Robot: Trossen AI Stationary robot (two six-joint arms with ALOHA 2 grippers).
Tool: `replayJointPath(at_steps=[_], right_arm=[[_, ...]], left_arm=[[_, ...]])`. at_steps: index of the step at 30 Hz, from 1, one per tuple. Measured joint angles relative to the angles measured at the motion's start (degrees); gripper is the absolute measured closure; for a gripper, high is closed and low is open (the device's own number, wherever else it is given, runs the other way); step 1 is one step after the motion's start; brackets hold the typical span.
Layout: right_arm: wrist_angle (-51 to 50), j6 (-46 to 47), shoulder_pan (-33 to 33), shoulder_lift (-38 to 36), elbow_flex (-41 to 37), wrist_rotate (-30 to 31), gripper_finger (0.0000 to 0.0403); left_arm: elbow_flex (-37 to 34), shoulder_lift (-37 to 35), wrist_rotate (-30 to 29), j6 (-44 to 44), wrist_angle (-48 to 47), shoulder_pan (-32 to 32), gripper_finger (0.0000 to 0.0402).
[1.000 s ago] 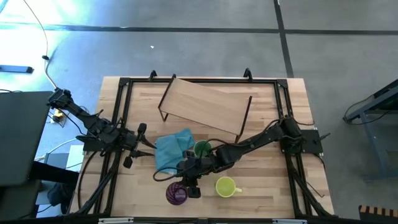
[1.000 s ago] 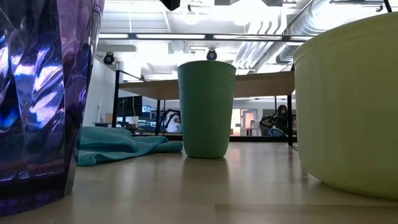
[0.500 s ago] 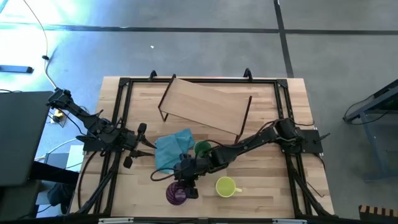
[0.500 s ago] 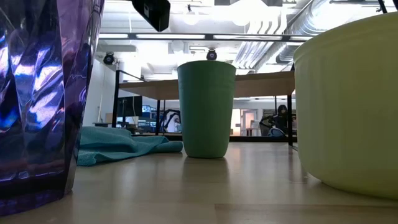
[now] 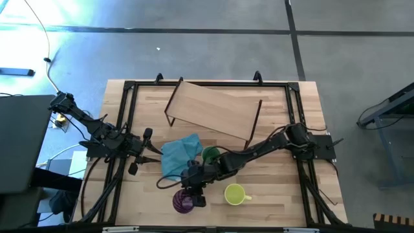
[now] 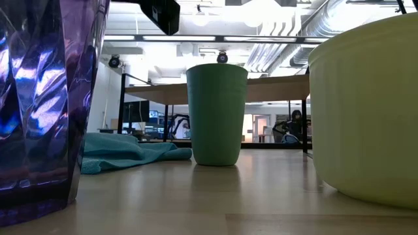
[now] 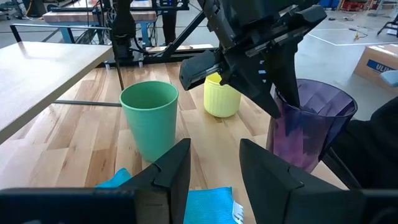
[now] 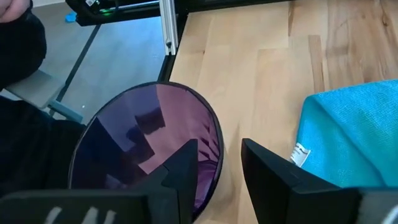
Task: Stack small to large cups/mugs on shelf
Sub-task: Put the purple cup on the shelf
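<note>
Three vessels stand near the front of the table in the high view: the purple tumbler (image 5: pixel 184 201) at the front edge, the yellow mug (image 5: pixel 234 193) beside it, and the green cup (image 5: pixel 210 155) behind them, touching the blue cloth (image 5: pixel 178 157). The shelf (image 5: pixel 213 110) stands empty toward the back, well apart from them. The right gripper (image 5: pixel 194 189) reaches across to hover right over the tumbler's rim; the left gripper (image 5: pixel 143 153) waits at the table's left side.

In the low view the tumbler (image 6: pixel 46 98) and mug (image 6: pixel 366 104) loom at either edge, the green cup (image 6: pixel 216 114) upright between them, the cloth (image 6: pixel 127 151) beside it.

The left wrist view shows its own fingers (image 7: pixel 171 171) parted with a clear gap, holding nothing, and the right arm above the tumbler (image 7: pixel 311 124).

In the right wrist view the fingers (image 8: pixel 186 165) stand apart, straddling the tumbler's (image 8: pixel 143 143) rim wall, one inside and one outside, not closed on it.
</note>
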Motion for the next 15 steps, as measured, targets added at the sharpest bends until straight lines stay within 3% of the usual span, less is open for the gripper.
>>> replayJointPath(at_steps=[6,12,15], right_arm=[[0.24,0.20,0.00,0.30,0.00,0.09,0.0302],[0.43,-0.05,0.00,0.30,0.00,0.19,0.0384],[0.41,0.06,0.00,0.41,0.00,1.09,0.0393]], left_arm=[[0.00,0.00,0.00,-0.37,0.00,0.00,0.0275],[0.00,0.00,0.00,-0.35,0.00,0.02,0.0275],[0.00,0.00,0.00,-0.35,0.00,0.02,0.0275]])
